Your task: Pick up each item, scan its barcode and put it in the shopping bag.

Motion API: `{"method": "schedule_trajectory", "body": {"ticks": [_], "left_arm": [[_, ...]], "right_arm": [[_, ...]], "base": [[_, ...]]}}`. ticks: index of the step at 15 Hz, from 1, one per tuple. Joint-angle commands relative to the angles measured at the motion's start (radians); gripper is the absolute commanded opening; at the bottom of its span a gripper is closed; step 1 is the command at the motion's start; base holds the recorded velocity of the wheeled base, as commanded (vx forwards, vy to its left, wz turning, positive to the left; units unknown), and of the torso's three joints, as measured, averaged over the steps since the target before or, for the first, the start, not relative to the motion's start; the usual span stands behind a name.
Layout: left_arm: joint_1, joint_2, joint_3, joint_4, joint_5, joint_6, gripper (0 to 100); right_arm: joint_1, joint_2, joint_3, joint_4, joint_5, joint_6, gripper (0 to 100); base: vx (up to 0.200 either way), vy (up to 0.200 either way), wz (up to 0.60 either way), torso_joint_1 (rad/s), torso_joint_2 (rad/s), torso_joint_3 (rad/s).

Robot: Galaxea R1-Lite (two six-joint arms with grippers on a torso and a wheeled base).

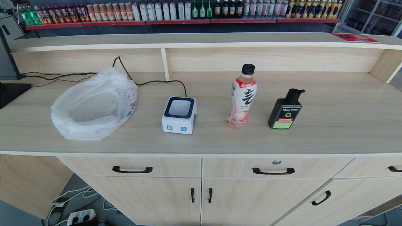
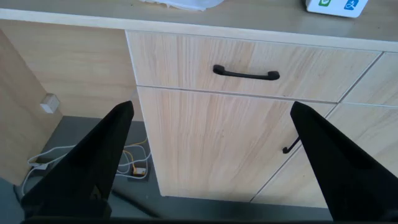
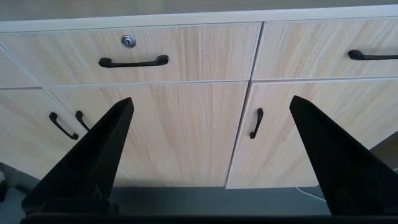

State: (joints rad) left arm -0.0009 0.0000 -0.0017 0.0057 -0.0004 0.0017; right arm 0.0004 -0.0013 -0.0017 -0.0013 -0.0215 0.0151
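Observation:
On the wooden counter (image 1: 329, 125), a pink drink bottle (image 1: 242, 98) with a black cap stands upright right of centre. A dark pump bottle (image 1: 285, 110) with a green label stands just right of it. The white scanner box (image 1: 179, 115) with a dark-framed window sits at the centre, its corner (image 2: 339, 6) showing in the left wrist view. A white plastic shopping bag (image 1: 94, 105) lies open on the left. My left gripper (image 2: 208, 124) hangs open below the counter, facing the cabinet front. My right gripper (image 3: 208, 121) is open too, low before the drawers.
A black cable (image 1: 150, 82) runs from the scanner along the counter's back. A raised shelf (image 1: 201, 40) borders the far side. Drawers and doors with black handles (image 1: 273, 171) sit below the counter edge. A power strip (image 1: 80, 216) and cords lie on the floor at left.

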Motion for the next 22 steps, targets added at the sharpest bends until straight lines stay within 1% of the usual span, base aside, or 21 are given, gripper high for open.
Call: {"method": "schedule_trajectory", "body": {"ticks": [1,6,7,8,9,10,13,14,16,17,18,20,21,22], "left_arm": [[0.001,0.0,0.0,0.0,0.0,0.0,100],[-0.001,0.0,0.0,0.0,0.0,0.0,100],[-0.001,0.0,0.0,0.0,0.0,0.0,100],[-0.001,0.0,0.0,0.0,0.0,0.0,100],[0.001,0.0,0.0,0.0,0.0,0.0,100],[-0.001,0.0,0.0,0.0,0.0,0.001,100],[-0.001,0.0,0.0,0.0,0.0,0.0,100],[0.001,0.0,0.0,0.0,0.0,0.0,100],[0.001,0.0,0.0,0.0,0.0,0.0,100],[0.001,0.0,0.0,0.0,0.0,0.0,100],[0.001,0.0,0.0,0.0,0.0,0.0,100],[-0.001,0.0,0.0,0.0,0.0,0.0,100],[0.001,0.0,0.0,0.0,0.0,0.0,100],[-0.001,0.0,0.0,0.0,0.0,0.0,100]], "right_arm": [[0.0,0.001,0.0,0.0,0.0,0.0,100],[0.0,0.001,0.0,-0.003,0.0,-0.015,100],[0.0,0.003,-0.027,-0.017,0.005,-0.023,100],[0.0,0.014,-0.081,-0.008,0.023,-0.041,100],[0.0,0.043,-0.15,0.004,0.087,-0.09,100],[-0.003,0.093,-0.216,0.004,0.129,-0.119,100],[-0.003,0.307,-0.379,-0.02,0.135,-0.13,100],[-0.003,0.402,-0.442,-0.06,0.133,-0.13,100],[0.0,0.595,-0.547,-0.189,0.133,-0.155,100],[0.0,0.609,-0.554,-0.2,0.135,-0.159,100],[0.007,0.759,-0.635,-0.309,0.133,-0.195,100],[0.095,0.87,-0.689,-0.388,0.123,-0.257,100],[0.158,0.912,-0.696,-0.433,0.097,-0.284,100],[0.196,0.932,-0.698,-0.451,0.078,-0.293,100]], "base": [[0.0,0.0,0.0,0.0,0.0,0.0],[0.0,0.0,0.0,0.0,0.0,0.0],[0.0,0.0,0.0,0.0,0.0,0.0],[0.0,0.0,0.0,0.0,0.0,0.0],[0.0,0.0,0.0,0.0,0.0,0.0],[0.0,0.0,0.0,0.0,0.0,0.0],[0.0,0.0,0.0,0.0,0.0,0.0],[0.0,0.0,0.0,0.0,0.0,0.0],[0.0,0.0,0.0,0.0,0.0,0.0],[0.0,0.0,0.0,0.0,0.0,0.0],[0.0,0.0,0.0,0.0,0.0,0.0],[0.0,0.0,0.0,0.0,0.0,0.0],[0.0,0.0,0.0,0.0,0.0,0.0],[0.0,0.0,0.0,0.0,0.0,0.0]]}}
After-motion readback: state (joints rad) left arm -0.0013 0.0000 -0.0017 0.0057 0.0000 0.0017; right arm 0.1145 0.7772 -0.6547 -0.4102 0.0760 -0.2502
